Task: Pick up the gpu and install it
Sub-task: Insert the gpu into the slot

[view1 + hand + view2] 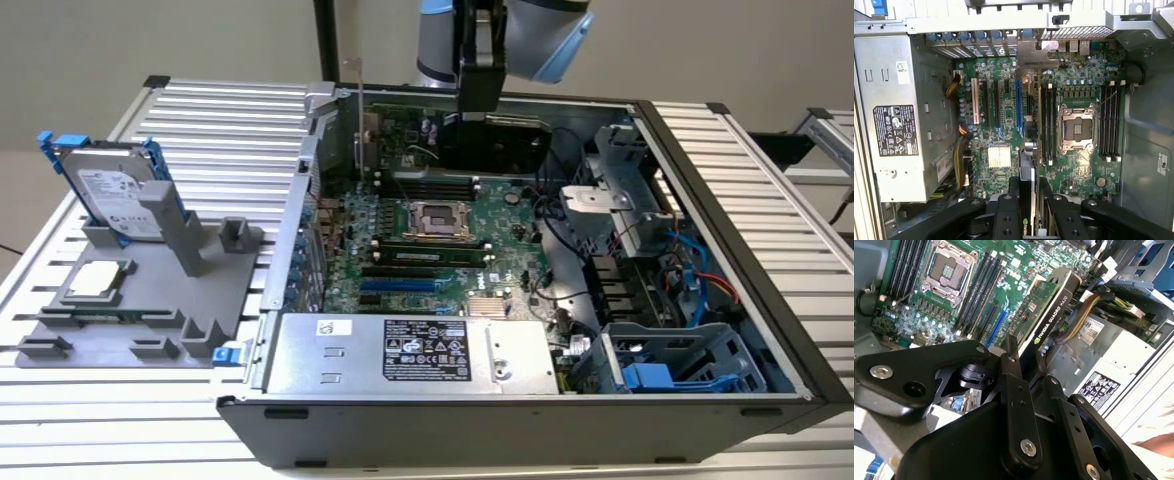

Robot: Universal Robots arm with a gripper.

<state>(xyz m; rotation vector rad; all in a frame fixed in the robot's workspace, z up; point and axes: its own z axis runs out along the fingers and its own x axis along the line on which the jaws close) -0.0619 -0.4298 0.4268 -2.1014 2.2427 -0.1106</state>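
Observation:
My gripper point(478, 118) is shut on the gpu point(497, 146), holding it on edge above the motherboard point(514, 205) at the far end of the open computer case point(721, 210). In the second wrist view the gpu point(1050, 305) shows its black shroud edge and green board, pinched between the two black fingers point(1013, 371) of the gripper point(1026, 365). In the first wrist view the gpu point(1027, 131) runs edge-on away from the gripper point(1029, 196), its silver end bracket point(1037, 52) close to the case's slot wall. It hangs just beside the long blue slot point(1018, 106).
An open CPU socket point(1076, 129) and memory sticks point(1048, 125) lie next to the card's line. The power supply point(400, 352) fills the case's near side, with cables point(956, 160) beside it. Outside, a grey fixture point(134, 300) carries a hard drive in a blue frame point(114, 190) and a CPU chip point(100, 278).

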